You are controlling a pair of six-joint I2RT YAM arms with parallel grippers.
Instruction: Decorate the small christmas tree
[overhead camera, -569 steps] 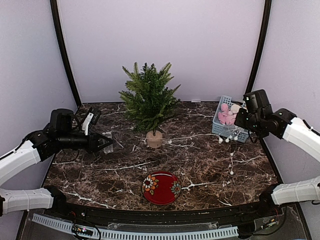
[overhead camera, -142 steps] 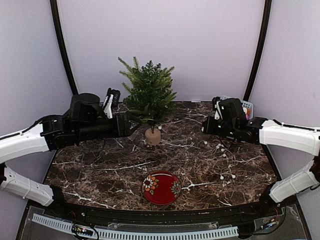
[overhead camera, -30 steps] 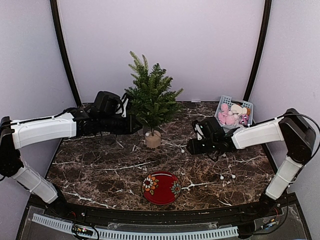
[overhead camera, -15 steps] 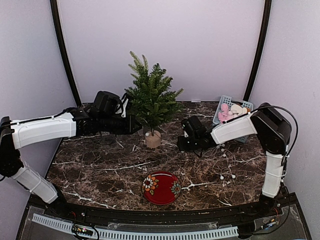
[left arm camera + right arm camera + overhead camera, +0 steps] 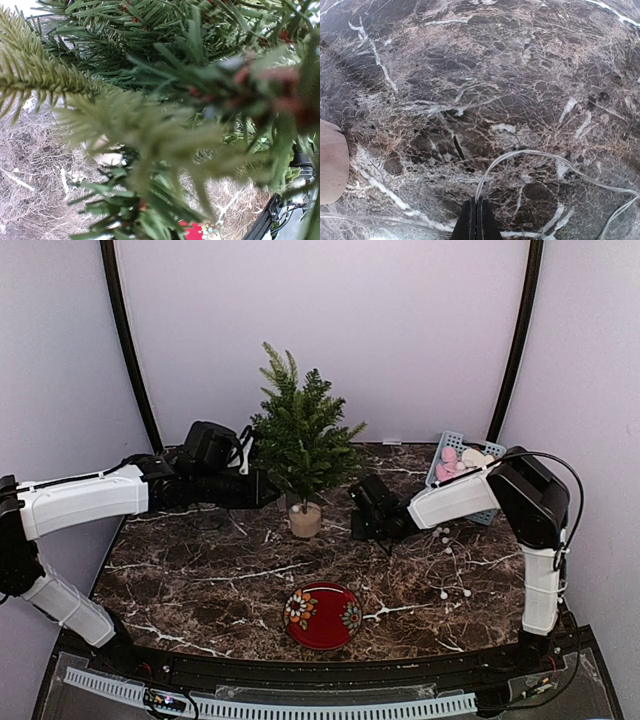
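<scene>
The small christmas tree stands on its light-wood stump at the back middle, leaning a little to the right. My left gripper reaches in among its lower branches left of the trunk and appears shut on a branch, with the fingers hidden by needles. Green branches fill the left wrist view. My right gripper is low over the table just right of the stump. It is shut on a thin white light-string wire. White bulbs trail behind it on the marble.
A red flowered plate lies at the front middle and also shows in the left wrist view. A blue basket of pink and cream ornaments sits at the back right, partly behind my right arm. The stump's edge shows at the left of the right wrist view.
My right gripper has slid left toward the stump, pulling the light string with it. The left gripper stays at the tree, whose top has tipped slightly right.
</scene>
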